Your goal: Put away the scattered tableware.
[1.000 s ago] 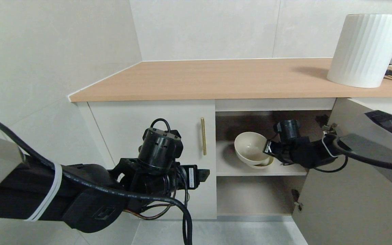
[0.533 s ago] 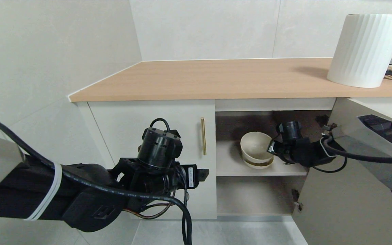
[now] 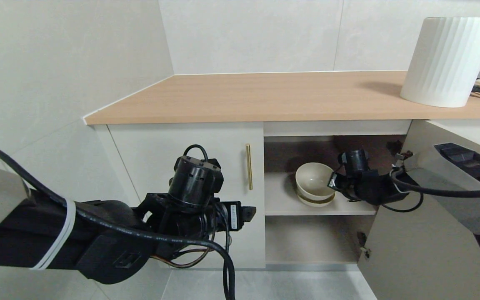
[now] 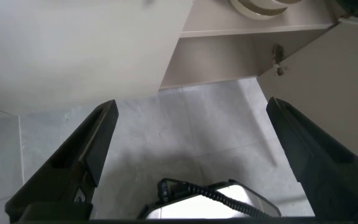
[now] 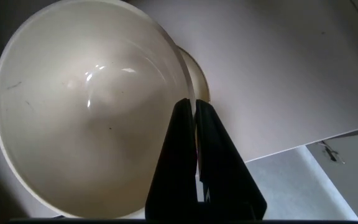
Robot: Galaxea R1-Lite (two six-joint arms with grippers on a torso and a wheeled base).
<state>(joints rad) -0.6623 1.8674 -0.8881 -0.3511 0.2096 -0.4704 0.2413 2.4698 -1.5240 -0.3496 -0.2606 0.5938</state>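
Tilted a second ago, the bowl [image 3: 313, 178] still leans over a dish [image 3: 316, 201] on the shelf [image 3: 277, 205], not yet level, with the right gripper [image 3: 332, 182] jaws apparently pinching its rim and the left gripper [image 4: 188, 118] jaws gaping empty.

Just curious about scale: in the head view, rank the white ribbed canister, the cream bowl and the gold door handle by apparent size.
1. white ribbed canister, largest
2. cream bowl
3. gold door handle, about as long as the bowl is tall, but far thinner
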